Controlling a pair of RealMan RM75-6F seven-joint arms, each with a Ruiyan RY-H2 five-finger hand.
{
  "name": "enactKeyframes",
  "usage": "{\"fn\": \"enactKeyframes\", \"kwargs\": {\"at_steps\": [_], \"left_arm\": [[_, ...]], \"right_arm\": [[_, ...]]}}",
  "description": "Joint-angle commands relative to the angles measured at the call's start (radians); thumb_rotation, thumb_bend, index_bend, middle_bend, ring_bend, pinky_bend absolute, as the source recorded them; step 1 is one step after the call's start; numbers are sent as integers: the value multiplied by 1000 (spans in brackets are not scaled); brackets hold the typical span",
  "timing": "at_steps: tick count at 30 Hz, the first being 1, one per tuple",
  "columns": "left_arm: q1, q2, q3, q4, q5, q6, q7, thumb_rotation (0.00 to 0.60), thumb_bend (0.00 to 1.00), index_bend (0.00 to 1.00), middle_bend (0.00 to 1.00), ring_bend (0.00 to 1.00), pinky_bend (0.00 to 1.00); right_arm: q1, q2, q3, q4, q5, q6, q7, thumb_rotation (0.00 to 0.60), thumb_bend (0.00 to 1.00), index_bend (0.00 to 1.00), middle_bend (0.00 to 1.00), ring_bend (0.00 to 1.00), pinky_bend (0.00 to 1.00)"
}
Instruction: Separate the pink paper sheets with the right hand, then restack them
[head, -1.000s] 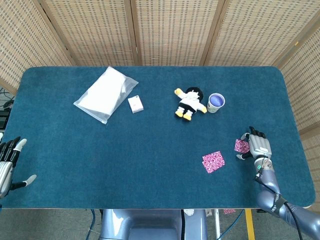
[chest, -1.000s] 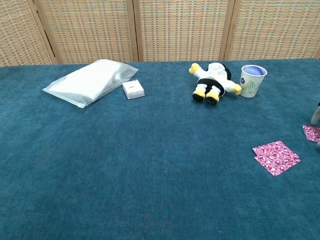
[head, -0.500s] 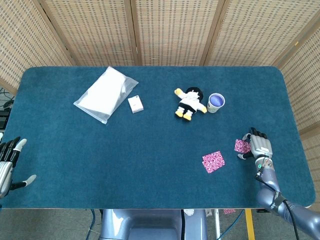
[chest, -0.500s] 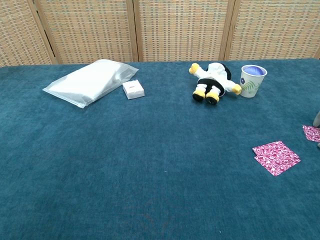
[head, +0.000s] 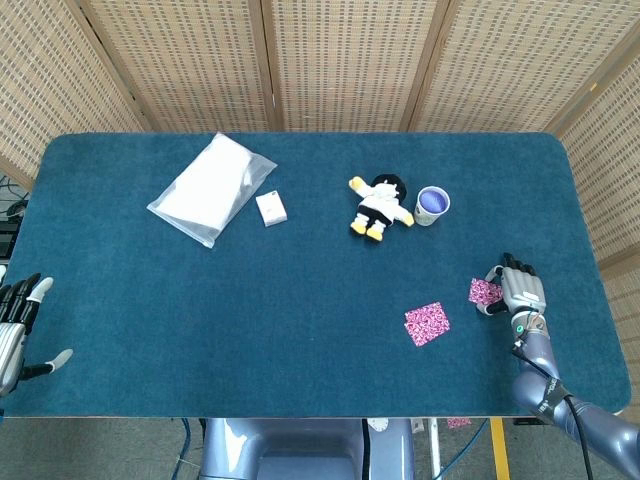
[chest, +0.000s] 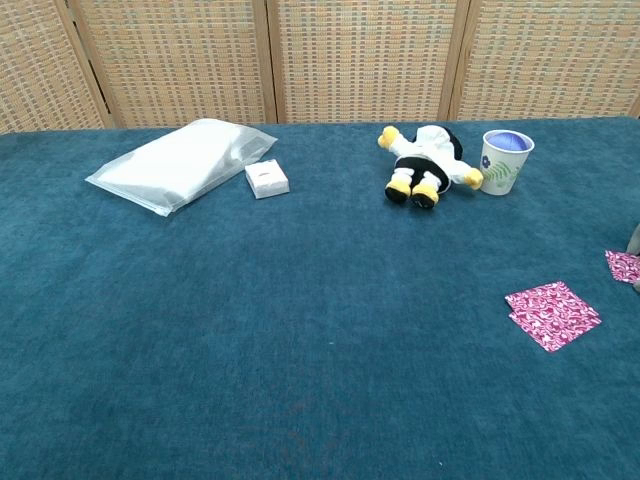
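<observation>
A small stack of pink patterned paper sheets (head: 427, 323) (chest: 553, 314) lies flat on the blue table cloth, right of centre near the front. A single pink sheet (head: 484, 292) (chest: 623, 265) lies apart, further right. My right hand (head: 521, 291) sits at that sheet's right edge, fingers curved over it and thumb by its near corner; whether it grips the sheet is unclear. In the chest view only a fingertip (chest: 635, 240) shows at the frame edge. My left hand (head: 15, 330) hangs off the table's front left corner, fingers spread and holding nothing.
A clear plastic bag (head: 211, 188) and a small white box (head: 270, 208) lie at the back left. A plush toy (head: 379, 207) and a paper cup (head: 432, 205) stand at the back, right of centre. The table's right edge (head: 600, 300) runs close to my right hand.
My right hand has drifted slightly to the right; the single pink sheet and the stack have stayed in place. The left hand has not moved.
</observation>
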Motion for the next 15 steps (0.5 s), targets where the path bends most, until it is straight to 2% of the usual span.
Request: {"fn": "enactKeyframes", "kwargs": {"at_steps": [1, 15], "left_arm": [[0, 0, 0, 0, 0, 1, 0, 600, 0, 0, 0, 0, 0], [0, -1, 0, 1, 1, 1, -1, 600, 0, 0, 0, 0, 0]], "right_arm": [[-1, -2, 1, 4, -3, 0, 4, 600, 399, 524, 0, 0, 0], [-13, -2, 3, 2, -40, 10, 27, 600, 439, 572, 0, 0, 0]]}}
